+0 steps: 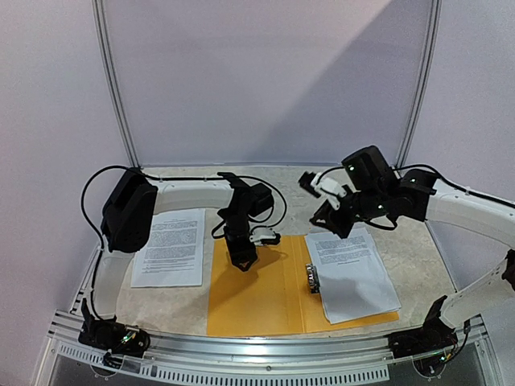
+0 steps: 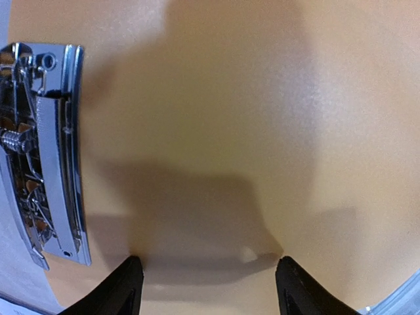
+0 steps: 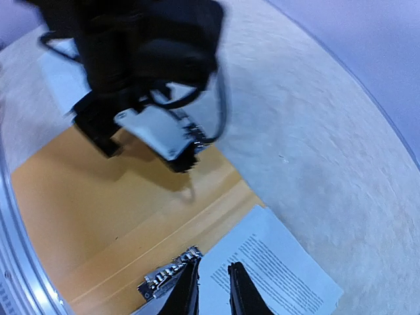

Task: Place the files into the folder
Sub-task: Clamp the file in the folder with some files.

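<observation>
**Orange folder open flat, papers in two places**

Orange-yellow folder (image 1: 257, 297) lies spread open on the tabletop (image 1: 418, 257), with a metal clip (image 1: 311, 277) at the spine. A stack of files (image 1: 354, 273) rests on its right leaf. A printed sheet (image 1: 170, 245) lies on the tabletop just left of the folder. Left end effector (image 2: 207, 282) is low over the bare left leaf, jaws wide apart, gripping nothing. Right end effector (image 3: 213, 289) hangs raised near the stack's far edge, fingers a narrow slit apart with nothing between them.

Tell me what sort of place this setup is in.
Probably a robotics lab workcell: the left arm and right arm mounted by an aluminium rail, with plain panels on metal poles around the table.
</observation>
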`<state>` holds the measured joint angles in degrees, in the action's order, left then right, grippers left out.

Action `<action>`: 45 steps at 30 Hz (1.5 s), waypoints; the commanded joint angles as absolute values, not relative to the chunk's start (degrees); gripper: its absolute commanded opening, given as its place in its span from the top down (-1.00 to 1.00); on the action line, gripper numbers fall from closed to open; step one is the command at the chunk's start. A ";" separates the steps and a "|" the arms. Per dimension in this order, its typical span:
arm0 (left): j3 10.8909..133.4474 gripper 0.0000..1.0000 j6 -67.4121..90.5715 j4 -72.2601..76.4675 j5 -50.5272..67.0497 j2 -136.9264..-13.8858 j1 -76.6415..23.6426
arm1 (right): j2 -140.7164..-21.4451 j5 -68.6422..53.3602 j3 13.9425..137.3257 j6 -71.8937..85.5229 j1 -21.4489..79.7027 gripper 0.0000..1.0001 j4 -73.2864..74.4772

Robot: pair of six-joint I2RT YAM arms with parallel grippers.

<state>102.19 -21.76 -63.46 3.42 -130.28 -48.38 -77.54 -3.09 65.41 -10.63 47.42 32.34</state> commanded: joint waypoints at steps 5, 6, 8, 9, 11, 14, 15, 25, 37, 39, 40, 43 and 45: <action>110.82 -0.44 -23.73 -73.28 7.68 -136.55 -46.85 | -69.58 17.17 60.84 20.67 40.00 0.33 35.75; 112.24 -0.44 -23.73 -74.10 8.29 -136.50 -46.85 | -69.16 19.45 60.52 24.40 39.21 0.36 37.57; 114.36 -0.44 -23.82 -75.40 9.82 -136.09 -46.85 | -68.55 20.62 59.83 28.93 36.98 0.34 40.86; 115.20 -0.45 -23.92 -75.87 10.72 -135.87 -46.85 | -68.40 19.74 59.47 30.60 35.49 0.24 42.03; 116.63 -0.45 -23.93 -76.75 11.98 -135.36 -46.85 | -68.96 15.26 58.95 34.51 31.18 0.18 44.90; 118.87 -0.47 -23.70 -77.73 13.51 -134.73 -46.85 | -71.42 11.09 58.36 38.72 26.60 0.15 50.45; 119.44 -0.50 -23.53 -77.93 13.73 -134.64 -46.85 | -72.16 10.88 57.83 39.55 25.75 0.11 51.42; 126.31 -0.95 -20.40 -73.98 9.09 -134.20 -46.69 | -75.13 9.44 52.57 40.90 14.78 -0.97 51.34; 128.94 -0.99 -17.58 -68.22 5.66 -135.27 -45.80 | -78.11 14.21 51.24 43.45 12.66 -0.97 55.12; 128.94 -0.99 -17.03 -67.11 5.63 -135.72 -45.63 | -78.13 14.95 50.63 44.33 12.67 -0.98 55.23; 128.87 -0.99 -16.66 -66.44 5.74 -135.94 -45.54 | -77.94 15.78 50.36 44.86 12.67 -0.97 55.34; 128.74 -0.97 -15.68 -64.19 5.84 -137.09 -45.23 | -77.49 16.66 49.20 46.04 12.30 -0.93 54.53; 128.74 -0.94 -15.12 -62.94 5.78 -137.93 -45.06 | -77.33 14.62 48.10 46.14 11.82 -0.79 52.19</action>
